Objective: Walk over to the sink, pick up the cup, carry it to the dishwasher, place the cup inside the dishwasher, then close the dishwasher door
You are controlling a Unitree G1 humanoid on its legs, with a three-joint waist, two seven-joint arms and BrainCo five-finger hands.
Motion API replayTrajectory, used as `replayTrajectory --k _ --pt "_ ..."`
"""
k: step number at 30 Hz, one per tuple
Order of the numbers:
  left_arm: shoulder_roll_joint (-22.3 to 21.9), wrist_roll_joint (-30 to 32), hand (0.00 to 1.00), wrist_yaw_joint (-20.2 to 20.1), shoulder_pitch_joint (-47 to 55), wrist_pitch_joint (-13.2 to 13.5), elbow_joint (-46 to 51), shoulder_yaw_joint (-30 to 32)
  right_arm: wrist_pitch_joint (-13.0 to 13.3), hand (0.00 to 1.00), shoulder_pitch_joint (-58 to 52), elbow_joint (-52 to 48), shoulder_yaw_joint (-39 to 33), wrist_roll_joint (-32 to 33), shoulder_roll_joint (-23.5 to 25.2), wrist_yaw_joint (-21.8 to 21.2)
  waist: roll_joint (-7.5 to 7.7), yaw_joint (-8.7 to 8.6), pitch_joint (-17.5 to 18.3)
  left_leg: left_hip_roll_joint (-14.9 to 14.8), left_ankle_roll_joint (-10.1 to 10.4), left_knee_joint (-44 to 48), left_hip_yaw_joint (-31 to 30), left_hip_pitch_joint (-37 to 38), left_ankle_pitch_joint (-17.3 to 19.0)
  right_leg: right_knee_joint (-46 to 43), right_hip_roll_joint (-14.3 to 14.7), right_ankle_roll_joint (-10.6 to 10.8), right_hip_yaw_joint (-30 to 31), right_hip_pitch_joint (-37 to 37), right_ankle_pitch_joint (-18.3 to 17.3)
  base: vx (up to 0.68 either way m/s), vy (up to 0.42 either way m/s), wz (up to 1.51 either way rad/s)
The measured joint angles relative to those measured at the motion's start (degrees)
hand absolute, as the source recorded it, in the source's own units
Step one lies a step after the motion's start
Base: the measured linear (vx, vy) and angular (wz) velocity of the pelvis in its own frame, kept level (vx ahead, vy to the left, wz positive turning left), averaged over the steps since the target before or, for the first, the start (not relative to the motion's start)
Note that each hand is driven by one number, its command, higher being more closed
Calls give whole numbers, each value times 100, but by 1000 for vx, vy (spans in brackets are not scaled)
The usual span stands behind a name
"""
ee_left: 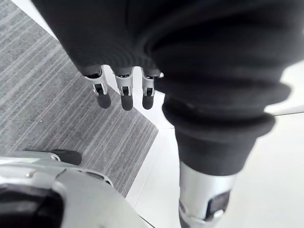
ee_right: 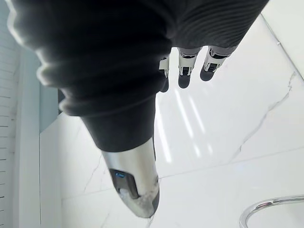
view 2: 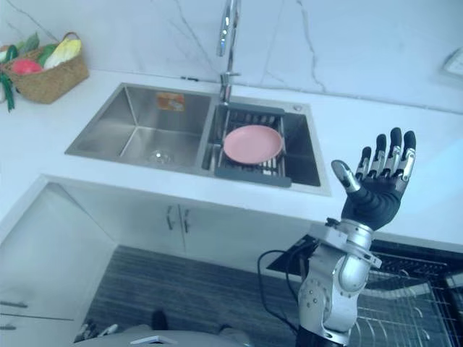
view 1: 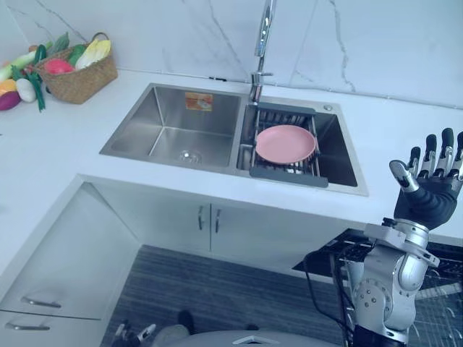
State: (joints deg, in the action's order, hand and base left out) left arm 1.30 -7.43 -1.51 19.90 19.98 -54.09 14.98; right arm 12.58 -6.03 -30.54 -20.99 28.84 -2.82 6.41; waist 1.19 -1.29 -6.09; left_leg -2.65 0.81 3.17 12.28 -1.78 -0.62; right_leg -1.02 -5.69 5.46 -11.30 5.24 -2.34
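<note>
- Raised to the right of the sink (view 1: 163,126), the right hand (view 1: 432,189) is released, fingers spread and grasping nothing.
- A pink plate (view 1: 286,143) lies on a drain rack (view 1: 289,175) in the sink's right basin.
- The faucet (view 1: 264,36) rises behind the sink, and a basket (view 1: 78,81) of vegetables stands far to its left.
- Below and right of the sink, the dishwasher rack (view 2: 409,307) lies open.
- The left hand (ee_left: 124,92) hangs relaxed over the floor (ee_left: 52,95), grasping nothing.

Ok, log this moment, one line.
right hand open, raised right of sink; left hand open over floor; pink plate on drain rack
</note>
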Motion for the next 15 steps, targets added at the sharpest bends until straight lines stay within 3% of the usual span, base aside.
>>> replayTrajectory --k 6,15 --pt "-112 327 0 115 163 109 460 -63 -170 0 -38 -16 514 -6 19 35 -32 135 16 198 -20 -47 -107 58 6 4 -90 9 462 -248 67 -65 59 -35" --pt "-47 438 0 117 275 131 542 -183 -425 0 -347 -53 522 -23 196 48 12 41 168 428 -90 -571 81 388 -111 -30 -270 71 601 -362 152 11 61 -25"
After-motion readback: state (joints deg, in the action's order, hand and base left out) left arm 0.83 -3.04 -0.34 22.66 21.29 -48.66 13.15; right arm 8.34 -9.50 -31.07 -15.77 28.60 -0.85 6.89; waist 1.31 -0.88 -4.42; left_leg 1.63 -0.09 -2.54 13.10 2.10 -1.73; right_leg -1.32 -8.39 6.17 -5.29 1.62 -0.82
